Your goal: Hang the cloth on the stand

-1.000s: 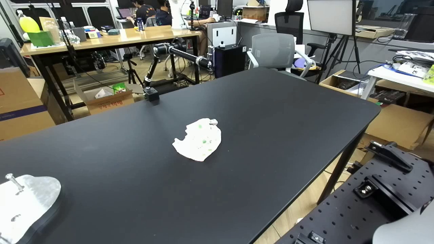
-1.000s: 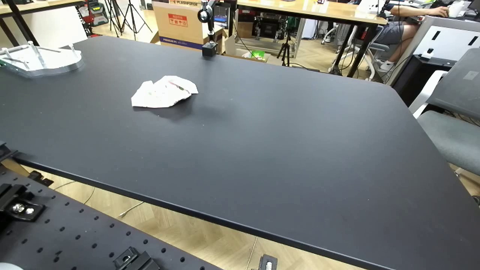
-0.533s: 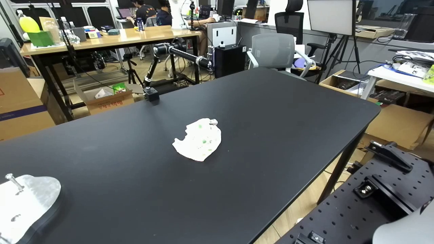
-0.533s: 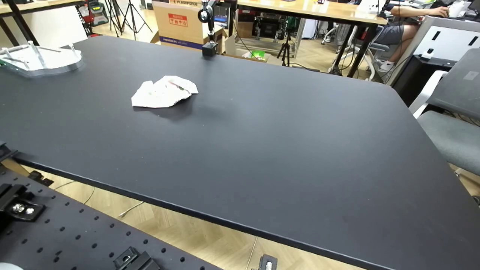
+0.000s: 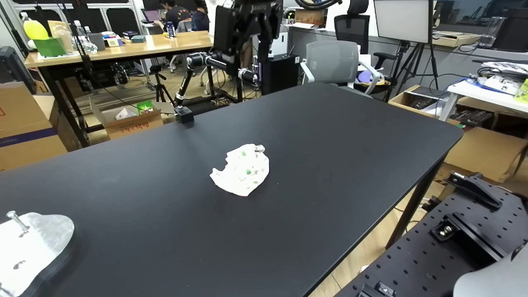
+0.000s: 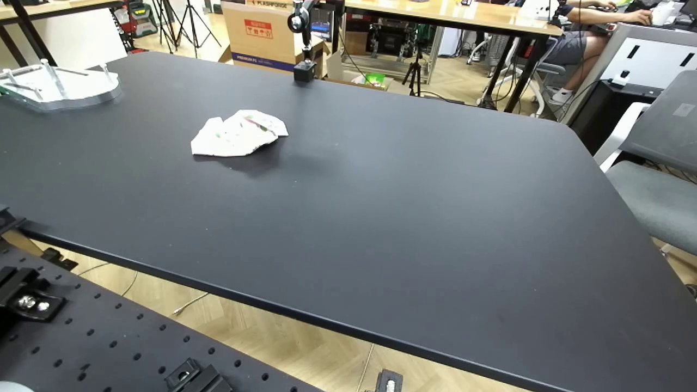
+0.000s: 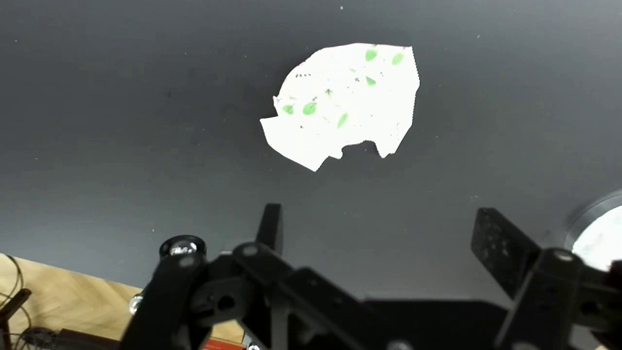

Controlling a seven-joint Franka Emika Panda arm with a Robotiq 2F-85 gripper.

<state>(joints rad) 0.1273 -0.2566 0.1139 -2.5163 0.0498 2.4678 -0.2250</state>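
Gripper hangs in the air over a black table, jaws spread wide and clear of the white cloth, which lies rumpled there with a green leaf print showing. At the table's far edge in both exterior views rises a jointed black stand, apart from the cloth. A pegged plate rests on the same table.

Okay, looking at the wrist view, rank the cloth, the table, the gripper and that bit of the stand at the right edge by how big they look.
Largest to smallest:
Table
Gripper, though being so near makes it look bigger
Cloth
Stand, judged only by the part in view
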